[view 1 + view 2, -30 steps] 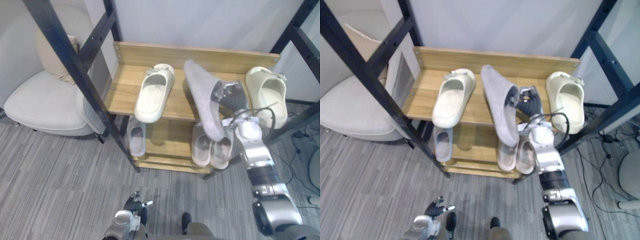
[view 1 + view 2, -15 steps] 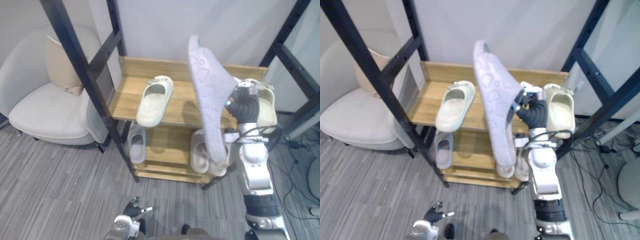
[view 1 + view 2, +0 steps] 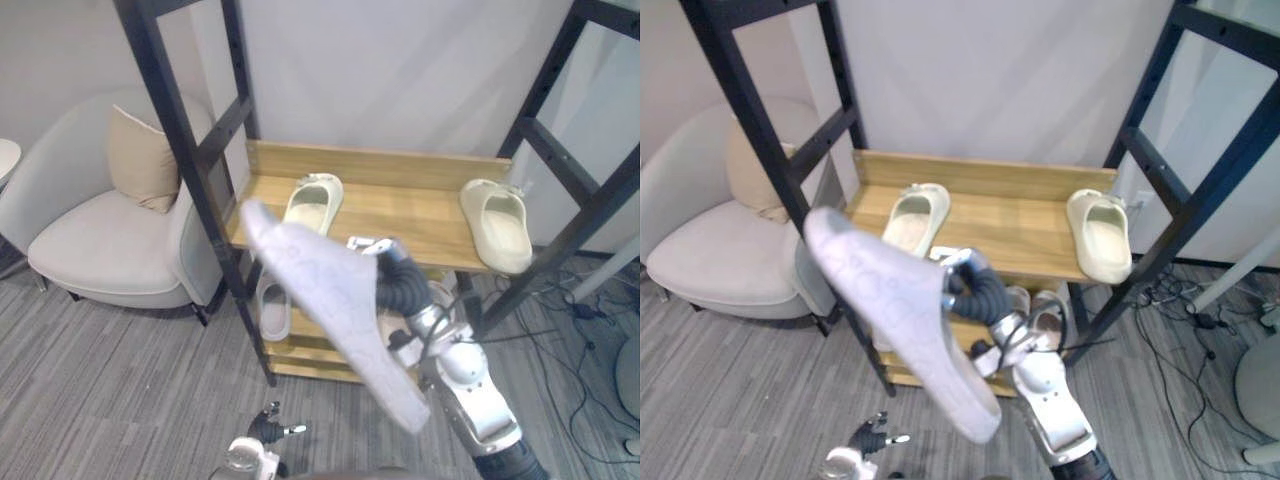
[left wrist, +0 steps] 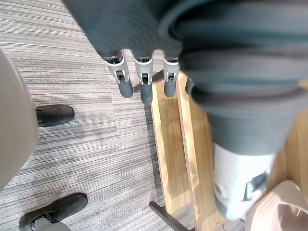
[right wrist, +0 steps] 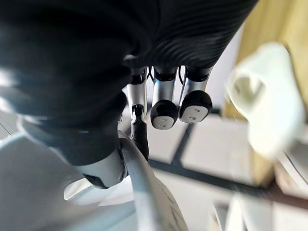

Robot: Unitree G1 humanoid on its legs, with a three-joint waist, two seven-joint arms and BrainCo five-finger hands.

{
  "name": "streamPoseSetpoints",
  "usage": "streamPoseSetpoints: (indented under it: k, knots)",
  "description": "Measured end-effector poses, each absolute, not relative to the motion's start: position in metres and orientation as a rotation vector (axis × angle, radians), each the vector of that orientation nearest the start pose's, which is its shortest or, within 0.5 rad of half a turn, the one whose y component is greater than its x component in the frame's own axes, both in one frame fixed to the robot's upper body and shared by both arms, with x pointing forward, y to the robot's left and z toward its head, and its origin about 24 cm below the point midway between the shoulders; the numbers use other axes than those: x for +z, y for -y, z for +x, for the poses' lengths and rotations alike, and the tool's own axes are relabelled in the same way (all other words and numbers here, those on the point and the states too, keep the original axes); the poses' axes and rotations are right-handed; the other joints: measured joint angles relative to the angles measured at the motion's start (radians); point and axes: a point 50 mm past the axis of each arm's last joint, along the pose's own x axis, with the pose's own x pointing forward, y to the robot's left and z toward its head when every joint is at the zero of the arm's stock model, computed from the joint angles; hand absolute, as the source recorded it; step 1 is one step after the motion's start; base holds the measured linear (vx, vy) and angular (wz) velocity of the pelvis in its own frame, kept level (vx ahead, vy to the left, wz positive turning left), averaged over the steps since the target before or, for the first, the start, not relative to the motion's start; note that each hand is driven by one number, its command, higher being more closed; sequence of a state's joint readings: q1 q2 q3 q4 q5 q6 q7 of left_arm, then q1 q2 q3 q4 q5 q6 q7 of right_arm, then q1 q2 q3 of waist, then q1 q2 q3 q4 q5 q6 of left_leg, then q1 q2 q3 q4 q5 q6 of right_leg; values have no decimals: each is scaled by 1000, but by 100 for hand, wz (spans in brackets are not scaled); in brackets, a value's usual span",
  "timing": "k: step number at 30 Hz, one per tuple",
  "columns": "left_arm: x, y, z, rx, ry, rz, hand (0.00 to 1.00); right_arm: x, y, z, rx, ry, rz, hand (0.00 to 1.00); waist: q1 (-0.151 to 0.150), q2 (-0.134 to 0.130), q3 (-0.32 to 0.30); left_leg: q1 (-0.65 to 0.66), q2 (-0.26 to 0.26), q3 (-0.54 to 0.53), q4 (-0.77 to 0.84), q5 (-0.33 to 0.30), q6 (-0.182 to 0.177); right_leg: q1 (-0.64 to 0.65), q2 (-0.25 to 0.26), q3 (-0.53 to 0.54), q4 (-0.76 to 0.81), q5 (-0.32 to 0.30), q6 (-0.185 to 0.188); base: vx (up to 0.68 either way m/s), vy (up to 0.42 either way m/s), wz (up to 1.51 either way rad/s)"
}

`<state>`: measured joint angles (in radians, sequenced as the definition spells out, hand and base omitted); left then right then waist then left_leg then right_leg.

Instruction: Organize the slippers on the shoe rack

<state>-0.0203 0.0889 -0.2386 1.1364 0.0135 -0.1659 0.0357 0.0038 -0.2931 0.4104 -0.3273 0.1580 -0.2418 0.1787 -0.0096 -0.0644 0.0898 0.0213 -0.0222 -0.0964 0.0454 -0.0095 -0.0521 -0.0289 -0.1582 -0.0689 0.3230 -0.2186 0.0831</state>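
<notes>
Right wrist view has the right hand [image 5: 164, 91] with fingers curled and the thumb pressed to the rim of the grey slipper [image 3: 902, 318]: a pinch on the edge, not a full wrap. In the eye views the slipper hangs in the air in front of the rack [image 3: 380, 165], sole towards the camera. It runs from 10 o'clock of the hand down to 5 o'clock and touches no shelf.

So long a slipper held by one edge will likely swing on any quick turn of the wrist, and it could twist out of the pinch and drop to the floor.

At 12 o'clock of the hand the top shelf has a bare stretch between the left cream slipper [image 3: 312, 200] and the right cream slipper [image 3: 497, 222]. That looks the safe landing. Swung carelessly, the slipper's upper end may clip the black post [image 3: 200, 170] at 10 o'clock, or shove the left cream slipper askew.

At 7 o'clock, low down, the left hand [image 4: 143, 77] hangs with straight, empty fingers.
</notes>
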Motion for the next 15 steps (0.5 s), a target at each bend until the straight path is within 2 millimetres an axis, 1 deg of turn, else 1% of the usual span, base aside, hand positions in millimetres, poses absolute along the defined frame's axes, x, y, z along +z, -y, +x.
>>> streamPoseSetpoints:
  k: [1,2,4,5,6,8,9,11,12,13,14,15]
  knots:
    - [-154,-157,133,-162,-939,244,0,114,82,213,665,446,-52,100,3,-2,17,-27,-9,-7,55,-21,-3,-16,-8,-4,42,-17,-3,-164,-50,34]
    - [-150,-158,144,-174,-908,264,0,106,81,216,674,411,-61,100,7,4,61,-100,-21,-25,185,-69,-8,-50,-17,-16,120,-47,-8,-150,-45,35]
    - [-147,-157,152,-177,-885,269,0,100,80,220,676,380,-76,100,9,11,88,-164,-24,-32,274,-101,-15,-95,-18,-25,182,-68,-12,-207,-50,27]
    - [-142,-158,163,-177,-856,278,0,93,82,226,670,347,-116,100,9,22,124,-249,-27,-46,383,-140,-25,-157,-18,-31,267,-100,-18,-238,-51,25]
    - [-140,-158,168,-176,-843,282,0,92,82,228,666,340,-135,100,9,24,139,-274,-28,-49,415,-152,-25,-178,-20,-31,294,-111,-22,-260,-43,27]
    - [-130,-162,187,-164,-781,294,0,87,82,237,664,306,-175,100,13,26,197,-390,-28,-49,556,-204,-43,-287,-22,-24,431,-167,-25,-279,-34,11]
    - [-128,-163,190,-155,-769,291,0,88,82,239,660,306,-184,100,14,28,206,-417,-27,-48,585,-211,-47,-313,-22,-21,458,-174,-26,-230,-16,-4]
    - [-118,-167,204,-103,-706,249,0,94,79,243,631,339,-196,100,17,30,241,-511,-21,-36,681,-238,-54,-415,-16,2,557,-198,-32,-164,-3,-16]
    - [-117,-168,205,-97,-700,245,0,95,78,243,628,343,-193,100,17,29,243,-522,-21,-33,694,-243,-55,-429,-16,6,570,-201,-33,-130,-5,-24]
    - [-113,-169,210,-76,-673,227,0,100,76,246,609,367,-196,100,17,30,245,-579,-17,-21,766,-266,-49,-488,-14,21,640,-223,-36,-120,-12,-18]
    - [-109,-170,214,-54,-651,208,0,104,76,251,584,388,-211,100,17,37,250,-626,-11,-16,840,-294,-46,-532,-13,27,703,-246,-37,-94,-9,-18]
    - [-107,-170,216,-41,-639,202,0,106,77,254,567,393,-206,100,18,38,252,-649,-10,-14,872,-307,-45,-553,-12,32,730,-257,-36,-98,10,-10]
